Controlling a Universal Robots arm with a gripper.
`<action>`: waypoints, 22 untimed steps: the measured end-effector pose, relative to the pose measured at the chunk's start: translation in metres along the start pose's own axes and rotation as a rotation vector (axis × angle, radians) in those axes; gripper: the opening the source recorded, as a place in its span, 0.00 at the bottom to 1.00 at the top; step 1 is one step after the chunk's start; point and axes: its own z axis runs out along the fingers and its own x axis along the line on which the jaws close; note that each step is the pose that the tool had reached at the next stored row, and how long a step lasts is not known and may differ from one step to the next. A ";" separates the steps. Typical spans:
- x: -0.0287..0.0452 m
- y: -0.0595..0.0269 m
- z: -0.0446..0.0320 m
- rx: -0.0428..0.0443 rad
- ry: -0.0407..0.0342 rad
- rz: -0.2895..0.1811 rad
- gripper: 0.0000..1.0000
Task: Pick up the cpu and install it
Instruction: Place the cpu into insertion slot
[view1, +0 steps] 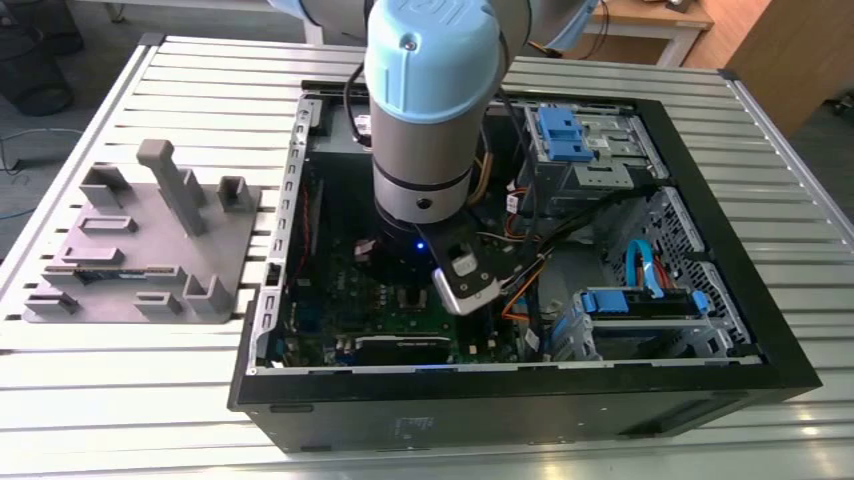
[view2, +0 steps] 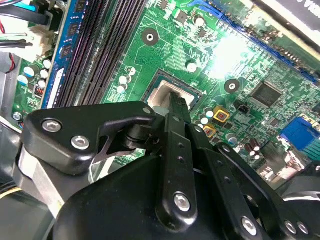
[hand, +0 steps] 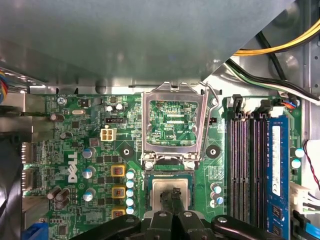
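The cpu (hand: 157, 188) lies flat in its socket on the green motherboard (hand: 75, 150), its pale silvery top facing up. In the second wrist view the cpu (view2: 159, 98) shows just past the fingertips. My gripper (hand: 171, 196) stands right over the chip's middle, its two black fingers (view2: 178, 107) pressed together with the tips at the chip's top and nothing between them. The shiny metal socket frame (hand: 172, 125) is swung open beside the socket. In the exterior view my arm (view1: 424, 150) reaches down into the open computer case (view1: 694, 330) and the socket shows just below it.
Black memory slots (hand: 245, 165) and a blue memory stick (hand: 276, 160) run beside the socket. Yellow and black cables (hand: 280, 47) cross the case wall. Drive bays with blue clips (view1: 574, 135) fill the exterior view's right. A grey plastic block with posts (view1: 134, 240) sits outside the case.
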 end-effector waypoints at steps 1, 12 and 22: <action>0.0001 0.0000 0.0009 0.0000 0.0000 0.000 0.11; 0.0001 -0.0001 0.0039 0.0003 0.0001 0.000 0.11; 0.0002 -0.0001 0.0048 -0.0001 0.0000 0.000 0.11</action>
